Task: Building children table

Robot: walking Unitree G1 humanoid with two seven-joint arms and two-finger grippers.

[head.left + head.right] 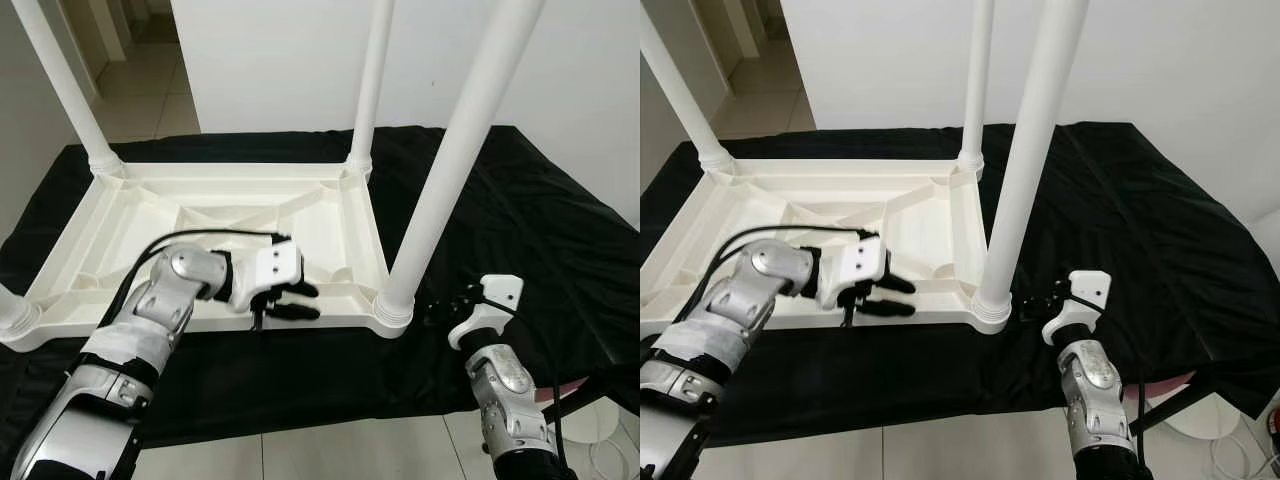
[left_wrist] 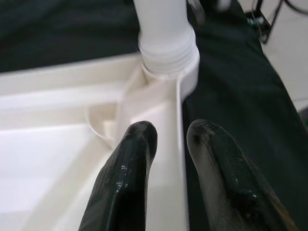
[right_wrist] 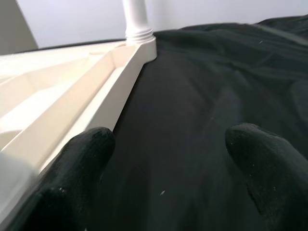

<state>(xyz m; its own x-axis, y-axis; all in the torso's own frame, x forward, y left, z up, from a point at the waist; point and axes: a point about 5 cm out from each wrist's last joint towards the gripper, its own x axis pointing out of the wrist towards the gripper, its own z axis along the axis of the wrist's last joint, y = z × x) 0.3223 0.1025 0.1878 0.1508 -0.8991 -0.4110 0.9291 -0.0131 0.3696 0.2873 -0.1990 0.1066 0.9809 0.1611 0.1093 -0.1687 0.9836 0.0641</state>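
Left eye view shows a black cloth (image 1: 520, 200) carrying the upturned white tabletop (image 1: 230, 215), four legs (image 1: 455, 150) standing in its corner sockets. The left gripper (image 1: 290, 300) sits at the tabletop's near edge, fingers narrowly parted astride the rim; the right gripper (image 1: 440, 305) is spread wide, empty, beside the near-right corner. To finish well, I'd steady the rim while seating that corner leg fully; no writing is legible.

A black cloth (image 1: 520, 210) lay spread over a table, wrinkled toward the right. Pale floor tiles (image 1: 150, 95) showed beyond it at the far left, and a white wall (image 1: 280, 60) stood behind.
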